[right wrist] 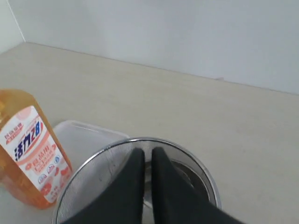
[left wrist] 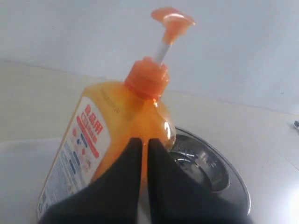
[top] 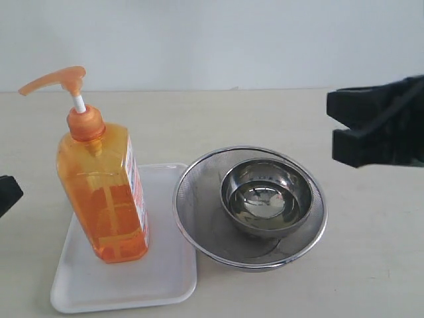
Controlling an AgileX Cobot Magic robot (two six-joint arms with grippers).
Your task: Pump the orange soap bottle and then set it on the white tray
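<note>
- The orange soap bottle stands upright on the white tray, near the left edge of the surface.
- Left fingers and right fingers are clenched, empty.
- A strainer sits beside it.

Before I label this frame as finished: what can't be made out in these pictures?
Left wrist view: the orange soap bottle's base is hidden behind the shut left gripper.
Exterior view: the left gripper is mostly cut off by the frame edge; the label text is too small to read.
Right wrist view: the right gripper covers much of the strainer's inside; the bottle's top is cut off by the frame edge.
</note>
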